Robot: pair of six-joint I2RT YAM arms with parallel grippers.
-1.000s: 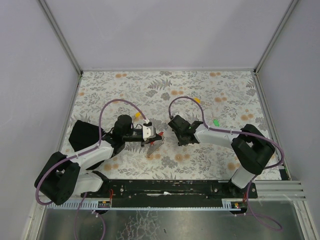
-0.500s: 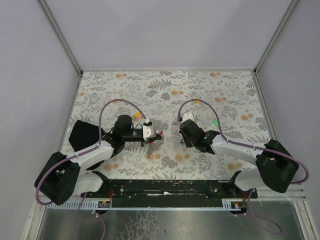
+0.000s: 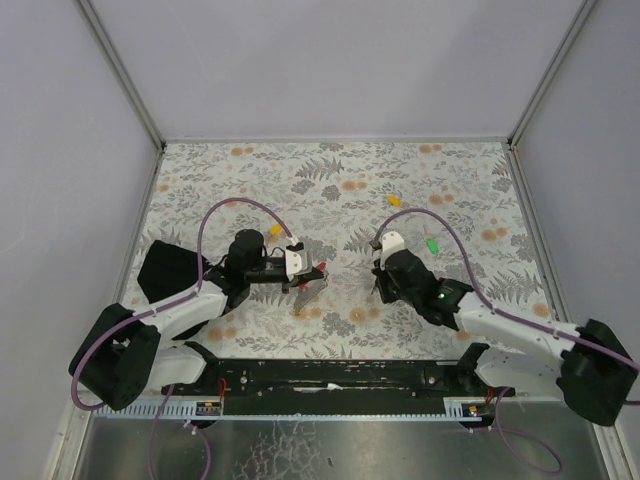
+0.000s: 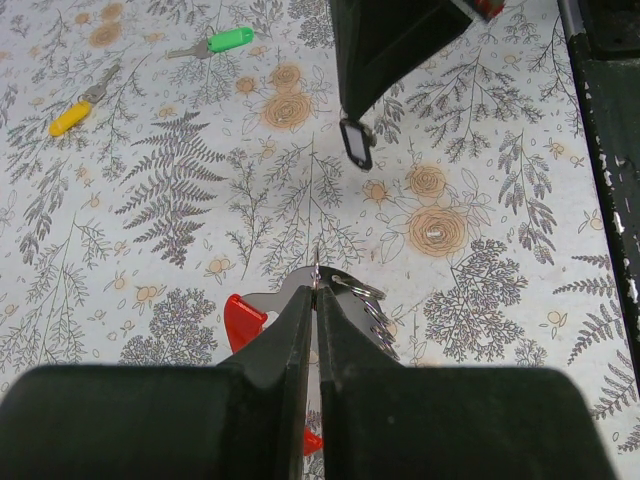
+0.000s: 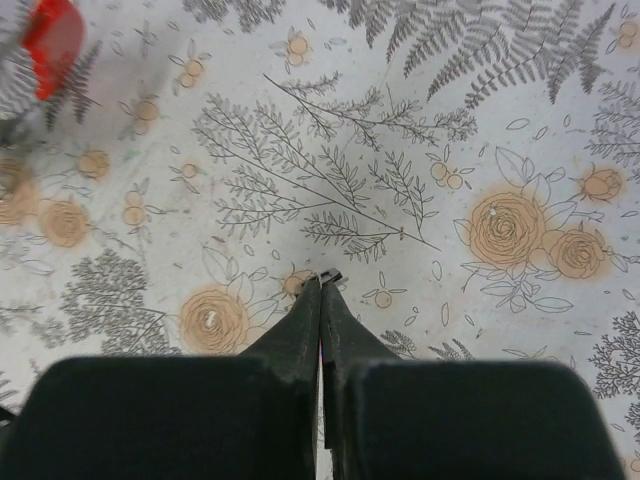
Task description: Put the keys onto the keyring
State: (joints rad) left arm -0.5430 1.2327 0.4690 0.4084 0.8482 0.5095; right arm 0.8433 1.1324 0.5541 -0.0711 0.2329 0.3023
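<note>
A: Start with the left end effector [image 4: 316, 288]. How do its jaws stand?
B: Pressed together, clamped on the keyring [image 4: 262, 308]. The thin grey plate is pinched right at the tips. The red loop shows to the left of the fingers and again beneath them, and a small wire ring sticks out on the right.
A: Lifted, or lying on the bench [image 3: 250, 170]?
B: Lifted. From above, the keyring sits at the fingertips, over the middle of the bench and toward the front.
A: And the right end effector [image 5: 322, 284]?
B: Its jaws are together as well. In the left wrist view a black key [image 4: 356, 143] hangs at its tips with the black head showing below them, so it is clamped on that key. Its own camera shows only a dark sliver at the tips.
A: How do the two stand to each other?
B: Near, tips pointing toward one another, not touching. The black key is apart from the keyring.
A: Any other keys?
B: Three, flat on the bench farther back: a green key [image 4: 225, 41] toward the right side, a yellow key [image 4: 72, 115] beyond it, nearer the back wall, and another yellow key just behind the left end effector.
</note>
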